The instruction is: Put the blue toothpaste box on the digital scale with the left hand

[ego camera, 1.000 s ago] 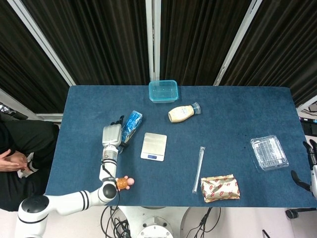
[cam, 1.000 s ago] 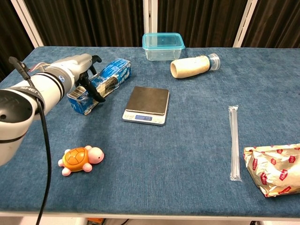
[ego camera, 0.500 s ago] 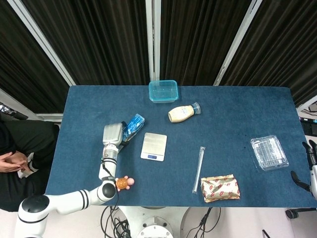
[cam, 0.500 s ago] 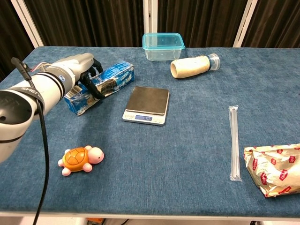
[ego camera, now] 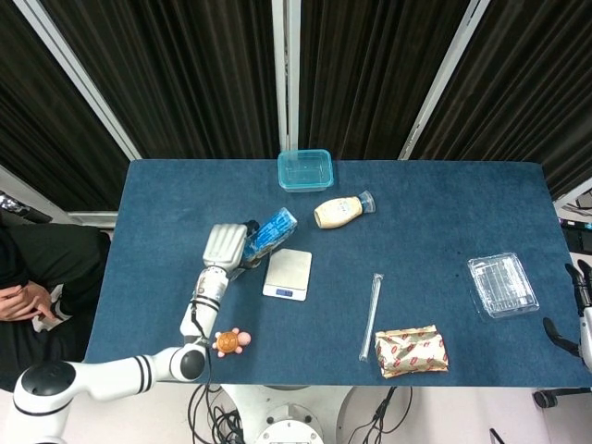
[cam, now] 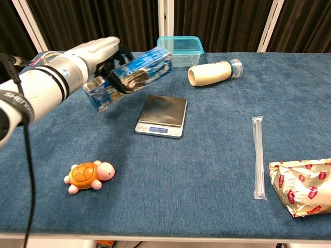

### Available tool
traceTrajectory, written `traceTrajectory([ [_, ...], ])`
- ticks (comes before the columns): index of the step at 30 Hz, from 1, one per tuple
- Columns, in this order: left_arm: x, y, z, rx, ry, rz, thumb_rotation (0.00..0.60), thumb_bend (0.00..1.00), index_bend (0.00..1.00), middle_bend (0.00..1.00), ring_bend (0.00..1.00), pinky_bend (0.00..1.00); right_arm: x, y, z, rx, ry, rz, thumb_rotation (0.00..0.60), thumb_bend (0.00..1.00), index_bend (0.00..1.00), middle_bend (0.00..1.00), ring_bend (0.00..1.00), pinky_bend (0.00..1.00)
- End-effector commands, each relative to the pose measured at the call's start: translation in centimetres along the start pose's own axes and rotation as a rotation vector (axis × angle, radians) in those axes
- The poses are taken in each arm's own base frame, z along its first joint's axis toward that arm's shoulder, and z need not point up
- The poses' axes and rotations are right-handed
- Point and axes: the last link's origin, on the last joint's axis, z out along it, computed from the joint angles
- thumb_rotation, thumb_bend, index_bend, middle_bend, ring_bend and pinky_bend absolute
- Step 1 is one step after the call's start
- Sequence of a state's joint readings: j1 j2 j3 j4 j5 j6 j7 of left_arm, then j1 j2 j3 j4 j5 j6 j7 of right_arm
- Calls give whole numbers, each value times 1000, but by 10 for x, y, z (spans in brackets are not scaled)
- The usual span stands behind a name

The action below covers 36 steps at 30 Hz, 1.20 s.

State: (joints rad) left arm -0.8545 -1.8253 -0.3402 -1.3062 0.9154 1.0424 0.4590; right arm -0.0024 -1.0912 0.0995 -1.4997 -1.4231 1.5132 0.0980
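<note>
Left hand point(cam: 98, 57) gripping blue toothpaste box point(cam: 133, 77), box lifted off table point(cam: 217, 150), tilted, hanging at 10 o'clock of digital scale point(cam: 162, 115). Right hand point(ego camera: 583, 289) barely visible, can't tell state.

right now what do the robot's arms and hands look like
The left arm is glossy white with black bands and a dark printed marking; a thin black cable runs beside it. The left hand has a silver-grey back and black fingers. The right hand, at the head view's edge, looks dark.
</note>
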Motion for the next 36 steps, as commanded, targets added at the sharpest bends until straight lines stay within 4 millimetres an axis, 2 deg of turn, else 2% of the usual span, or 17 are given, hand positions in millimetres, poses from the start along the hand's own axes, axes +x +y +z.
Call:
traceTrajectory([
  [1, 2, 19, -9, -258, -30, 52, 600, 284, 474, 628, 585, 782, 1, 1, -1, -5, 4, 1, 600, 212, 0, 0, 0, 0],
  [7, -5, 26, -4, -438, -29, 135, 600, 273, 474, 629, 585, 780, 2, 5, -1, -12, 8, 1, 600, 212, 0, 0, 0, 0],
  [21, -29, 24, 17, -471, -114, 160, 600, 268, 470, 627, 583, 762, 7, 13, -1, -22, 42, 14, 600, 214, 0, 0, 0, 0],
  [26, -31, 25, 19, -486, -101, 168, 600, 239, 415, 578, 545, 743, 7, 15, 1, -28, 40, 14, 600, 214, 0, 0, 0, 0],
  [28, -31, 23, 20, -482, -101, 165, 600, 194, 341, 506, 489, 711, 7, 15, 2, -27, 42, 16, 600, 214, 0, 0, 0, 0],
  [30, -31, 21, 22, -467, -113, 159, 600, 143, 229, 389, 397, 632, 6, 14, 2, -25, 43, 15, 600, 214, 0, 0, 0, 0],
  [32, -31, 19, 22, -457, -138, 161, 600, 106, 68, 227, 258, 484, 6, 14, 2, -26, 41, 14, 600, 214, 0, 0, 0, 0],
  [34, -30, 19, 21, -460, -152, 167, 600, 93, 15, 150, 173, 394, 5, 15, 2, -29, 38, 13, 600, 214, 0, 0, 0, 0],
  [36, -29, 18, 19, -465, -153, 170, 600, 81, 15, 119, 127, 347, 4, 15, 2, -31, 36, 13, 600, 214, 0, 0, 0, 0],
])
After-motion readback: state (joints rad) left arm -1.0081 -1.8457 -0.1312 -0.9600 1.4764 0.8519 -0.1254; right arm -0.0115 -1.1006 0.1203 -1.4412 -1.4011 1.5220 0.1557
